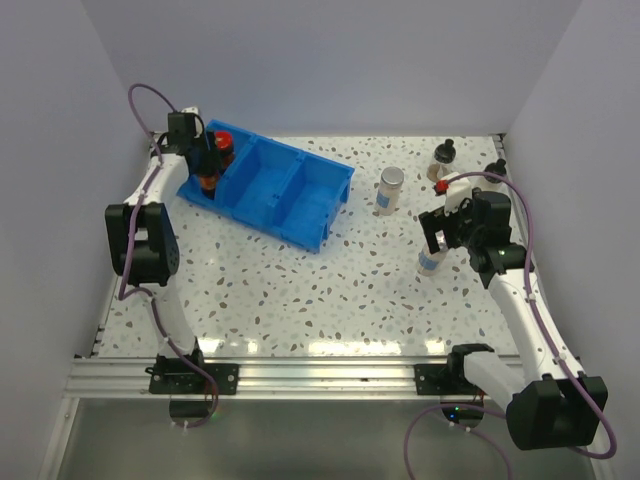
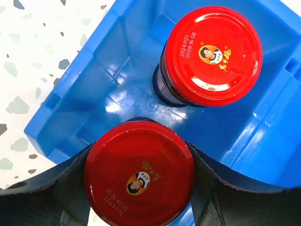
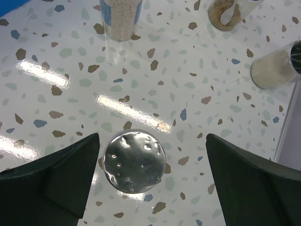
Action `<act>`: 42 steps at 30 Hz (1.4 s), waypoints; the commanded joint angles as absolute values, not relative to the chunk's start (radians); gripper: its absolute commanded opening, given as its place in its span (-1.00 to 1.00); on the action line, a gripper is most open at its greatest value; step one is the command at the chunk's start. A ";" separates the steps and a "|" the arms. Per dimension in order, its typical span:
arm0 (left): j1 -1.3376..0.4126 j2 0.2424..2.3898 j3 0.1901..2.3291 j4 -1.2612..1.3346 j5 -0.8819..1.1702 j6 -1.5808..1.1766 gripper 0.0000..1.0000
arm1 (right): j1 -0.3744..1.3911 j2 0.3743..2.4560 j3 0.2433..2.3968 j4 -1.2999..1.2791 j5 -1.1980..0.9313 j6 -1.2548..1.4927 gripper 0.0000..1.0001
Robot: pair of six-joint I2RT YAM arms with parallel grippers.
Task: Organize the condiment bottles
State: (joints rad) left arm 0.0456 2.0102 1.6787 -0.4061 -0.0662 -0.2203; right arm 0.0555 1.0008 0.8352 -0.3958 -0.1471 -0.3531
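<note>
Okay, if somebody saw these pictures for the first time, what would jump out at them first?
The bright blue bin at the far left, where the left tool is shut on a red-capped jar beside a second red-capped jar standing in the end compartment. On the right, the open right tool straddles a silver-capped jar on the speckled table.

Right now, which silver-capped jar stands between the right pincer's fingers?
The near silver-capped jar, under the open right pincer; the other jar stands farther back, untouched.

blue divided bin [image 1: 268, 182] | angled, left-centre | on speckled table [image 1: 300, 290]
</note>
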 commanded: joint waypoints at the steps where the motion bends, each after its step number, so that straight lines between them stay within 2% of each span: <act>1: 0.054 1.980 1.710 -0.281 -0.054 -0.213 0.07 | 0.051 0.982 0.848 -0.364 -0.141 -0.365 0.97; 7: 0.054 1.964 1.697 -0.279 -0.064 -0.215 0.53 | 0.051 0.980 0.848 -0.364 -0.144 -0.367 0.97; 12: 0.055 1.941 1.678 -0.275 -0.066 -0.215 0.71 | 0.051 0.977 0.847 -0.367 -0.150 -0.368 0.97; 19: 0.054 1.875 1.648 -0.261 -0.070 -0.215 0.78 | 0.051 0.968 0.845 -0.371 -0.176 -0.388 0.97; 23: 0.054 1.755 1.596 -0.256 -0.113 -0.207 0.81 | 0.052 0.963 0.842 -0.385 -0.222 -0.413 0.97; 27: 0.052 1.591 1.387 -0.163 -0.140 -0.206 0.94 | 0.052 0.956 0.838 -0.402 -0.314 -0.449 0.97; 33: 0.052 1.280 1.100 -0.084 -0.104 -0.248 1.00 | 0.052 0.959 0.813 -0.368 -0.451 -0.469 0.97; 38: 0.052 1.030 0.876 -0.071 0.021 -0.279 1.00 | 0.067 1.060 0.920 -0.397 -0.526 -0.437 0.97; 42: 0.051 0.899 0.753 -0.083 0.077 -0.281 1.00 | 0.095 1.179 1.032 -0.440 -0.482 -0.422 0.97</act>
State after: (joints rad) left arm 0.0456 0.9478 0.8196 -0.1177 0.0051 -0.2543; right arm 0.0765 1.1286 0.9340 -0.4263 -0.4644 -0.4397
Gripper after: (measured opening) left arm 0.997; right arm 0.986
